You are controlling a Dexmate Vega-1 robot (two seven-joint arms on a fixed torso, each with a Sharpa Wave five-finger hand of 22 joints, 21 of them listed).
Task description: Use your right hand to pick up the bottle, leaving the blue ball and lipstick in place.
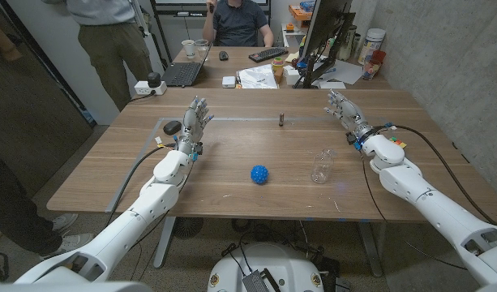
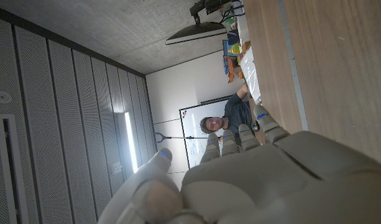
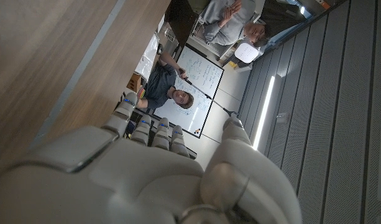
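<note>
Bottle (image 1: 321, 166) lies label-less by blue ball (image 1: 259, 174); both hands' fingers (image 1: 198, 110) spread, empty.

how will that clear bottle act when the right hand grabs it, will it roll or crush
The clear plastic bottle seems to lie on its side, so a nudge may roll it. It looks empty and thin-walled: probably light, likely to dent under a firm squeeze. The right hand is open and apart from it.

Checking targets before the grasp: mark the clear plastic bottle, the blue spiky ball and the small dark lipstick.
Clear plastic bottle (image 1: 321, 165), head view, middle of its body.
Blue spiky ball (image 1: 259, 174), head view, its centre.
Small dark lipstick (image 1: 280, 120), head view, middle of the upright tube.
</note>
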